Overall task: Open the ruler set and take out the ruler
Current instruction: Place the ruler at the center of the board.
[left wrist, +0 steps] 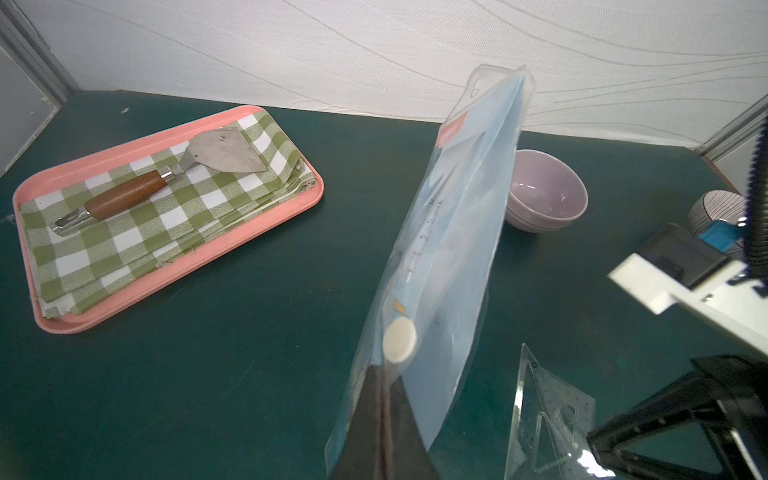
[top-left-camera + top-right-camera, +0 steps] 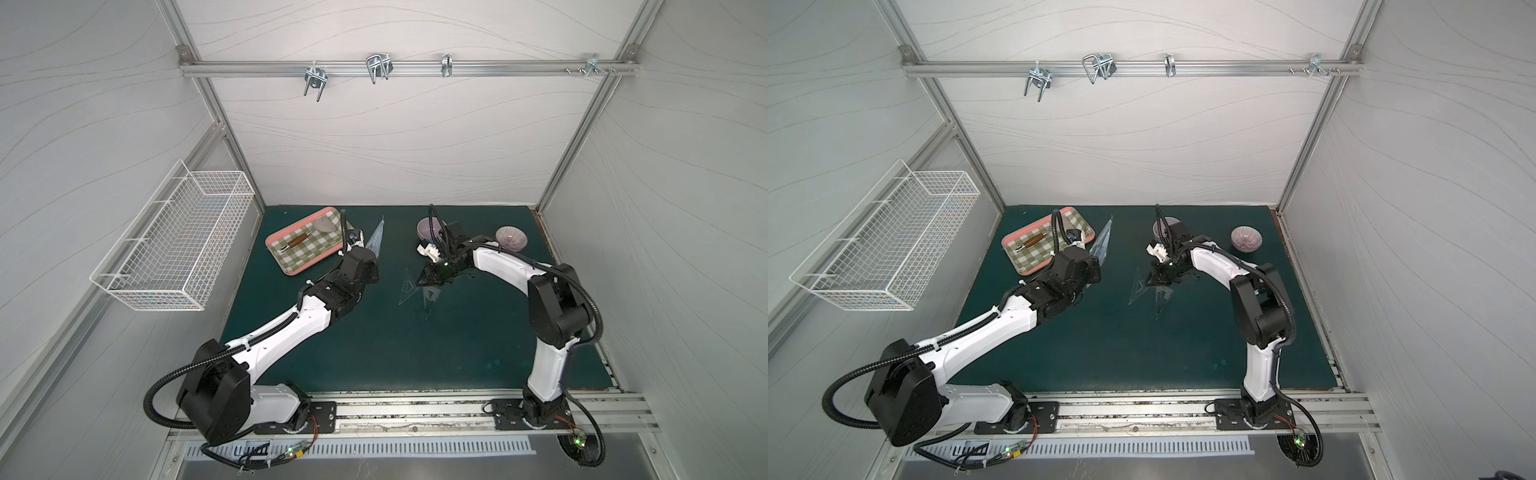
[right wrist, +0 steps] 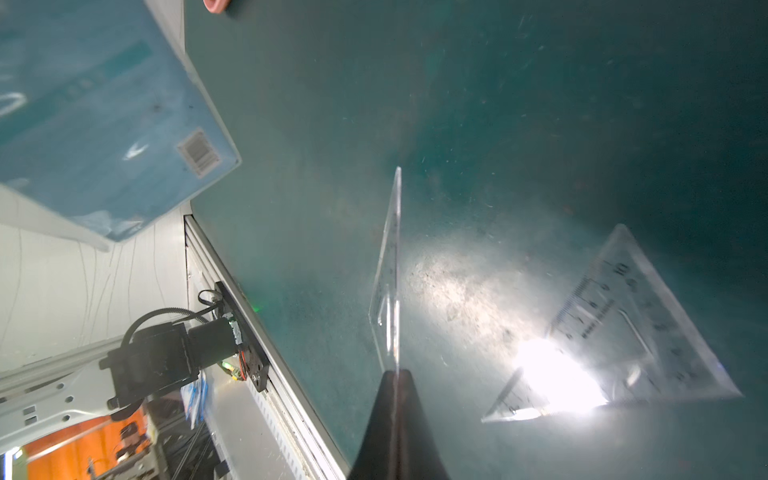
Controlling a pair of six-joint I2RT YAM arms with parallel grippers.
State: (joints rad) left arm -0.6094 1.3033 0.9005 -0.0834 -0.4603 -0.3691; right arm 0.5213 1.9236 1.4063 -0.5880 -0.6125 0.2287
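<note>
Nearest the front, around the centre of both top views, two clear set squares point(image 2: 409, 288) are seen on the green mat point(image 2: 395, 353) only as faint outlines. More is given by the right wrist view. One set square point(image 3: 388, 282) is held edge-on by the right gripper point(image 3: 395, 372), whose jaws are closed flat on its end. The other set square point(image 3: 631, 332) lies flat on the mat at the right of that frame, partly washed out by glare.

Left of centre, the left gripper point(image 1: 384, 374) is largely covered by its own wrist in the top views. In the left wrist view its jaws are seen at the bottom of the frame, pressed shut on one end of the ruler set point(image 1: 453, 249). The ruler set is held on edge, clear of the mat, its hang tab pointed away from the gripper toward the back wall. Its barcode point(image 3: 198, 153) is shown only in the upper left of the right wrist view.

Farther back, at the upper left of the mat, a pink-rimmed tray point(image 1: 249, 226) is laid with a folded green-checked cloth point(image 1: 145, 232), and a wooden-handled scraper point(image 1: 162, 176) rests on the cloth. At the back, a lilac bowl point(image 1: 544, 195) and a striped bowl point(image 2: 511, 239) stand apart. From above, the lilac bowl is partly hidden behind the right wrist.
</note>
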